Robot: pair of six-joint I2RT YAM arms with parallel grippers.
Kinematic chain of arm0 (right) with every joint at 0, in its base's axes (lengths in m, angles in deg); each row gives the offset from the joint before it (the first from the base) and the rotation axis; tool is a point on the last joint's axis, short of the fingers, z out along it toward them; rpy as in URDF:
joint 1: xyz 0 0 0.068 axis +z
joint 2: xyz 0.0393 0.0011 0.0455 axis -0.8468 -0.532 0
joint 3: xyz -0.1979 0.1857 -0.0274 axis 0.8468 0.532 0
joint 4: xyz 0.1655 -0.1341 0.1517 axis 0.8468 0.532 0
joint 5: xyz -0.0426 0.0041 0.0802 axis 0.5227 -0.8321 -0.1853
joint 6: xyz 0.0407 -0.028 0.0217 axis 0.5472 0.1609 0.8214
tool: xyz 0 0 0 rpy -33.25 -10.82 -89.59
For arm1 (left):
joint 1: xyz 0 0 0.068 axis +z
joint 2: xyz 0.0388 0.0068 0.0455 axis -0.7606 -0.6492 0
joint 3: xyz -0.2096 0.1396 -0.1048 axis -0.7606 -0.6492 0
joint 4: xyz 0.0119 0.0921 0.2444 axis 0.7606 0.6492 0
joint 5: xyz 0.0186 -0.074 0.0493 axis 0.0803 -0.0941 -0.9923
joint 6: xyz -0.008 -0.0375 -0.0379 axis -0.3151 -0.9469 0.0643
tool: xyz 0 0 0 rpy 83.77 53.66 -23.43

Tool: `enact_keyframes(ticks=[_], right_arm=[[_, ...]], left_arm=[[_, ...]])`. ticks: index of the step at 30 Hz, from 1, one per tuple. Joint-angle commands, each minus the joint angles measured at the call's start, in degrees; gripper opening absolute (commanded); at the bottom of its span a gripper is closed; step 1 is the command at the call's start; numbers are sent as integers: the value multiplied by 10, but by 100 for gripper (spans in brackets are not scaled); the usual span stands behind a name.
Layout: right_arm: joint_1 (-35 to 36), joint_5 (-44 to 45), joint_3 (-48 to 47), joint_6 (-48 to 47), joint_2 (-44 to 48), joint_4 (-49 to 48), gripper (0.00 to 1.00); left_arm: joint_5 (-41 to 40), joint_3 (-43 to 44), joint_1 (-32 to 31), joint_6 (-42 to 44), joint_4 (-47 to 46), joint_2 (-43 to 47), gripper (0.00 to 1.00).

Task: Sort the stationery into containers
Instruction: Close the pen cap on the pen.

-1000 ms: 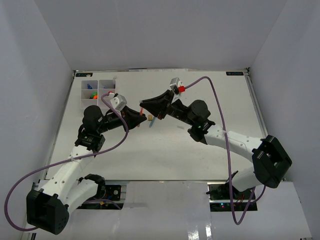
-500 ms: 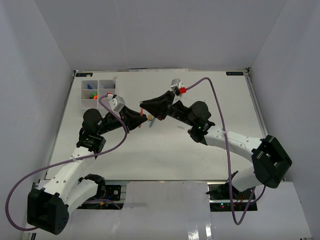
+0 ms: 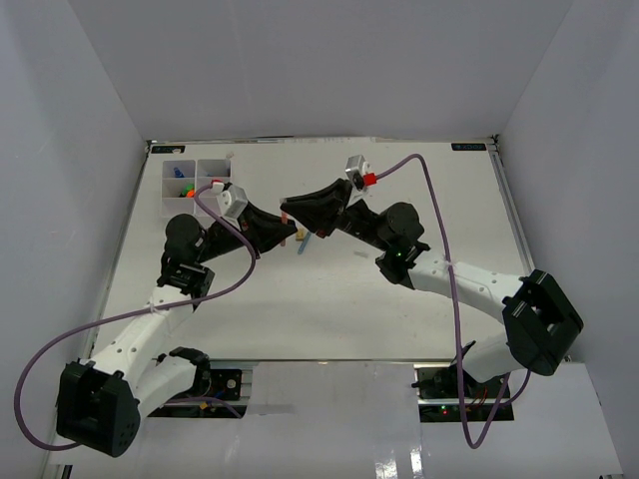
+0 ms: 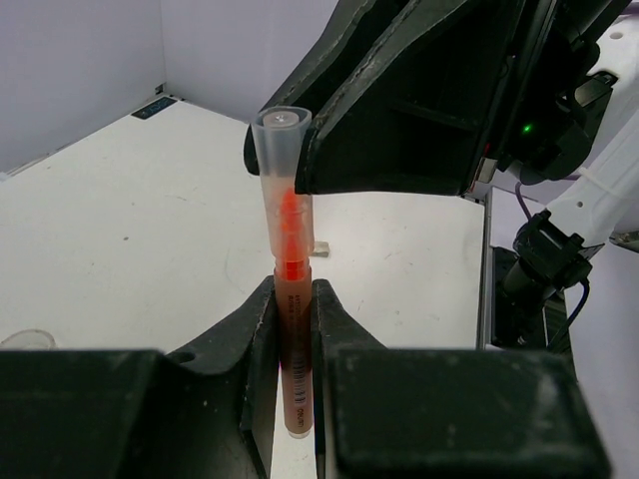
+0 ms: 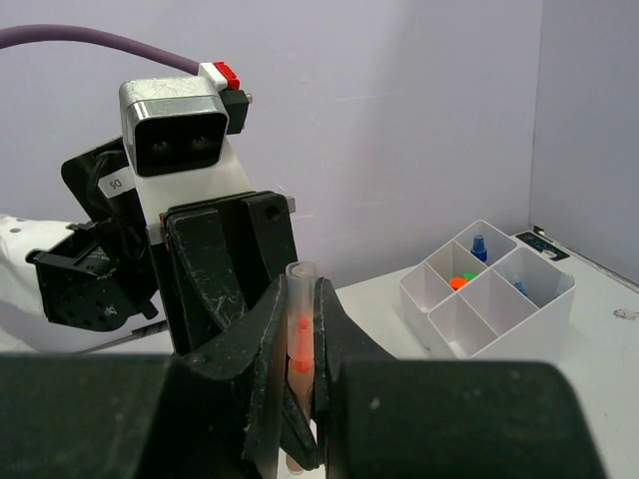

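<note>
An orange highlighter (image 4: 292, 299) with a clear cap (image 4: 279, 150) stands upright above the table, held by both grippers. My left gripper (image 4: 292, 334) is shut on its lower barrel. My right gripper (image 5: 299, 329) is shut on the capped upper part (image 5: 299, 299). In the top view the two grippers meet tip to tip, the left (image 3: 290, 233) just below the right (image 3: 290, 209). The white organiser tray (image 3: 196, 172) sits at the far left; in the right wrist view (image 5: 544, 299) it holds orange and green caps (image 5: 461, 281) and a blue-capped bottle (image 5: 478, 245).
A blue pen (image 3: 305, 243) and a small brass clip (image 3: 299, 238) lie on the table right under the grippers; a small pale block further right shows in the left wrist view (image 4: 319, 244). White walls close in the table on three sides.
My left gripper has moved a little up and away from me, closer to the right gripper. The right gripper has edged slightly away too. Both stay shut on the highlighter.
</note>
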Motion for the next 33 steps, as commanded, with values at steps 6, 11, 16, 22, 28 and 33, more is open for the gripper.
enact_keyframes(ticks=[6, 11, 16, 22, 28, 33], right_arm=[[5, -10, -1, -8, 12, 20, 22], [4, -7, 2, -29, 41, 64, 44], [4, 11, 3, -62, 81, 129, 64], [4, 53, 7, -93, 142, 208, 90], [5, 84, -81, -144, 144, 356, 91], [4, 101, -167, -143, 118, 427, 91]], left_arm=[[6, 50, 1, 7, -63, -13, 1], [2, 49, 1, 17, -60, -15, 1], [-3, 33, 1, 19, -61, -12, 1], [-4, 22, 1, 29, -39, -8, 0], [-9, 29, 1, 41, -3, -11, 0], [-20, 37, 1, 59, 34, -10, 0]])
